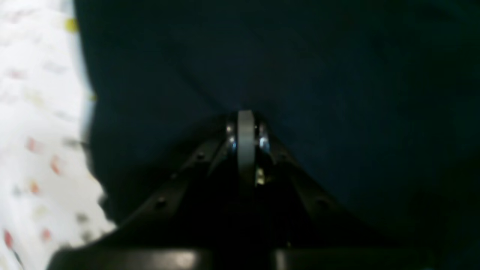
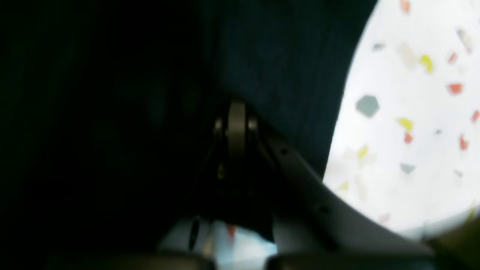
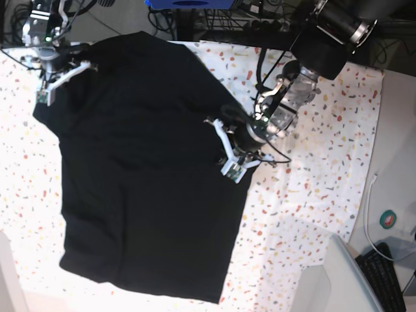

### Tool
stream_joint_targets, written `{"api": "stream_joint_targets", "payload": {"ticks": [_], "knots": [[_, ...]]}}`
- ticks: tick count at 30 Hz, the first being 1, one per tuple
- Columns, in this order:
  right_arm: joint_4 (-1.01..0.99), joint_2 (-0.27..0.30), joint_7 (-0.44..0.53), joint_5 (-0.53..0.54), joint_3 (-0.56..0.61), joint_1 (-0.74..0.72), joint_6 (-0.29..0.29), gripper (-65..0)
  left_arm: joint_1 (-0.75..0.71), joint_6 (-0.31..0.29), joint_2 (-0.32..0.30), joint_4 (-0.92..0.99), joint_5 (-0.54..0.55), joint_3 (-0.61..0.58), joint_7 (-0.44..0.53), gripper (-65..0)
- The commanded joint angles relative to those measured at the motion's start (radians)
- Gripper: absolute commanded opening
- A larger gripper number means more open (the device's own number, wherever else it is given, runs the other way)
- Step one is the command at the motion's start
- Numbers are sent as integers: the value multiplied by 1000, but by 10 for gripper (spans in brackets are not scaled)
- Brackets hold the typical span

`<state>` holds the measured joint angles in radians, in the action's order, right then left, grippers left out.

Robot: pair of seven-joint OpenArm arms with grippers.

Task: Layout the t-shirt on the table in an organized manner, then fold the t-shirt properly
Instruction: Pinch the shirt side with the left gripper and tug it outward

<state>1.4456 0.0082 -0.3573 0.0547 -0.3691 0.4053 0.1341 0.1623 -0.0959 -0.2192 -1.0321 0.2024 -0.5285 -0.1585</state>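
With both grippers, left (image 3: 224, 151) and right (image 3: 57, 79), clenched on opposite edges of the shirt (image 3: 140, 169) spread across the table (image 3: 312, 195), lift evenly, keeping the cloth taut.

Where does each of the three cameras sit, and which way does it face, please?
Left wrist: on the left arm, looking along its shut left gripper onto the t-shirt, table at left.
Right wrist: on the right arm, looking along its shut right gripper onto the shirt, table at right.
Base: overhead, looking down on the whole shirt, both arms and grippers.
Shared: every view shows the black shirt on the speckled table.
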Motion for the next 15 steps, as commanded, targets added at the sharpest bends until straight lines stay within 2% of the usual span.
{"api": "stream_joint_targets", "payload": {"ticks": [1, 7, 10, 15], "knots": [[-21, 25, -12, -5, -3, -30, -4, -650, -11, 8, -19, -43, -1, 15, 9, -650], [-96, 121, -12, -5, -3, -182, -4, -650, -116, 9, -76, -258, 2, 40, 9, -650], [37, 137, -24, -5, -5, -184, -4, -650, -171, 9, -76, -380, 1, 141, 3, -650], [318, 143, -111, -5, -5, -135, -4, -650, -254, 9, -81, -586, 1, 296, 0, -650]]}}
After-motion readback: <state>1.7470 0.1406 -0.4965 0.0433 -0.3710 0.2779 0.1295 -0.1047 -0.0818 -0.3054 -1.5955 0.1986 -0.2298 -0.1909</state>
